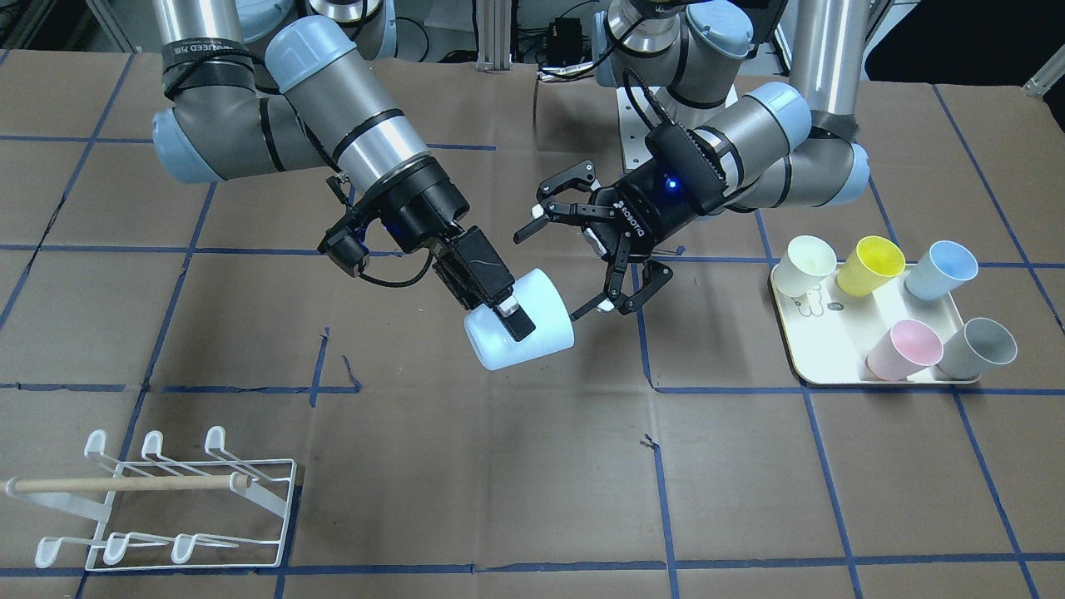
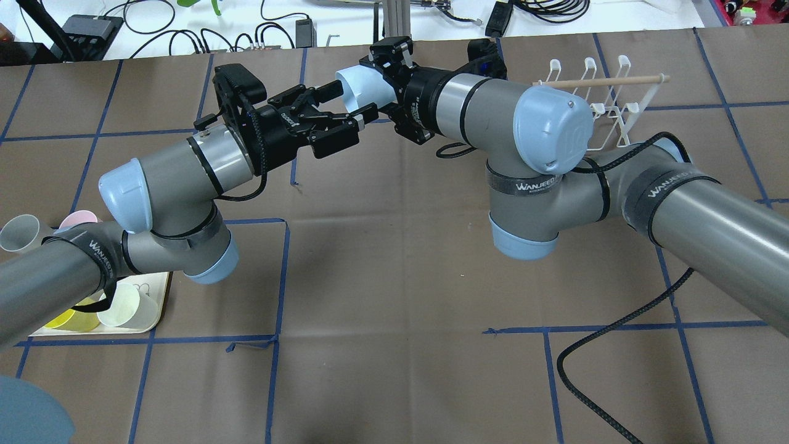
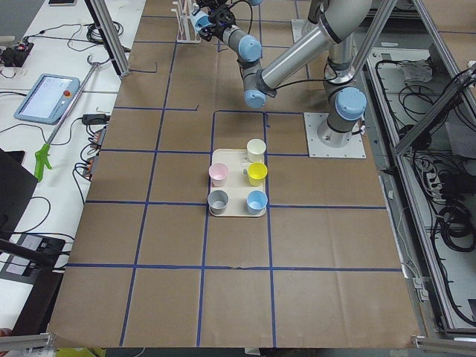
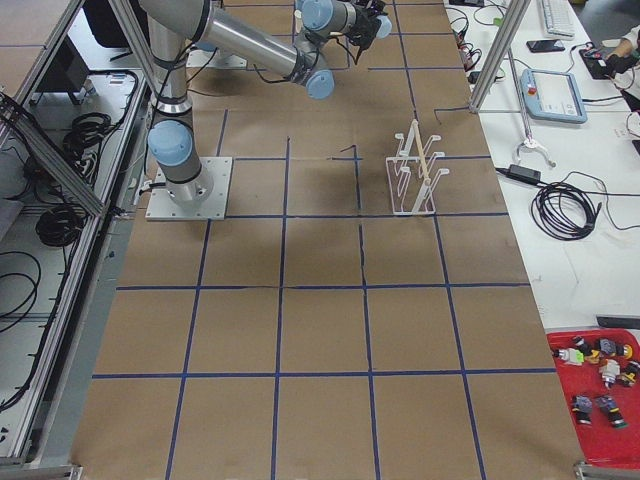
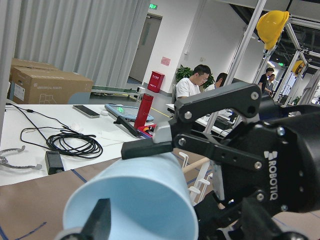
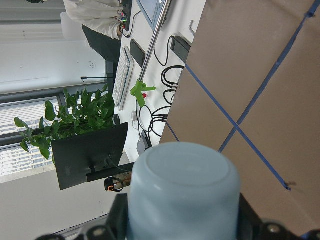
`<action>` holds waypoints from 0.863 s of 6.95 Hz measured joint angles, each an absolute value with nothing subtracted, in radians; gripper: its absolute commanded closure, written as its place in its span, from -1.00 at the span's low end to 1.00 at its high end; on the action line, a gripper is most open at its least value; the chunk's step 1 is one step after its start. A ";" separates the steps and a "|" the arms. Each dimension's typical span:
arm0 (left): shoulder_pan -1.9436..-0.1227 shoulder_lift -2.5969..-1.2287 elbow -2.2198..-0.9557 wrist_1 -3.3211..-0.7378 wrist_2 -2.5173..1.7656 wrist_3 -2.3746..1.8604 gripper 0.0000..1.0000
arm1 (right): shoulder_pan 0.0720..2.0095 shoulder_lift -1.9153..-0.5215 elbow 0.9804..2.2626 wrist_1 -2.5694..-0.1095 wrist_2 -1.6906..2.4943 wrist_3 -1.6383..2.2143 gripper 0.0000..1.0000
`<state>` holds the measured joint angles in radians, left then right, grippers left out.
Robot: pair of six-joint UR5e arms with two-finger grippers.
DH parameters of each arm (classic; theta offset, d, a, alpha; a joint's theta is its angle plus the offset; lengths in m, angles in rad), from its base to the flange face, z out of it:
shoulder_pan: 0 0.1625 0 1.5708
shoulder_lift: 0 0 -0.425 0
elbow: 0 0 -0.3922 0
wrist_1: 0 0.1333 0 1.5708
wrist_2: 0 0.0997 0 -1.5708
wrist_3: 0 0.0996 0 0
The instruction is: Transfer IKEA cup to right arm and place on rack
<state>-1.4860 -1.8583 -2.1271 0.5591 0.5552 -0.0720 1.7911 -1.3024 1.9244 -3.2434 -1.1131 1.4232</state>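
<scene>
Pale blue plastic cup (image 1: 542, 309): held in the air above the middle of the bench (image 1: 499, 482), lying on its side, base toward the right arm and open mouth toward the left arm.

Right claw (image 1: 509, 314), black with blocky fingers: clamped on the cup's wall near the base, one finger lying along the outside.

Left claw (image 1: 556, 268), black linkage type marked ROBOTIQ: spread wide, one finger at the cup's mouth, the other outside beside the cup. Whether they touch the rim cannot be told.

White wire rack (image 1: 258, 497) with light wooden dowel (image 1: 125, 483): on the bench, well apart from the cup, on the right arm's side.

Cream tray (image 1: 803, 366): on the left arm's side, carrying a cream cup (image 1: 809, 262), yellow cup (image 1: 869, 264), blue cup (image 1: 940, 270), pink cup (image 1: 903, 349) and grey cup (image 1: 978, 348).

Bench: brown covering, blue tape grid.
</scene>
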 measured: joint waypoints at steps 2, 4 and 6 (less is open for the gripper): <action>-1.407 -1.826 -2.140 0.557 0.540 -0.071 -0.96 | 1.732 -1.309 1.924 -3.241 -1.117 1.256 0.22; -1.351 -1.816 -2.142 0.551 0.536 -0.071 -0.96 | 1.660 -1.321 1.919 -3.236 -1.133 0.936 0.21; -1.341 -1.822 -2.130 0.502 0.646 -0.068 -0.96 | 1.600 -1.325 1.903 -3.235 -1.178 0.591 0.20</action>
<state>-1.3410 -1.8216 -2.1297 0.5016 0.6460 -0.0680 1.6003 -1.3253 1.9025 -3.2353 -1.1783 0.5914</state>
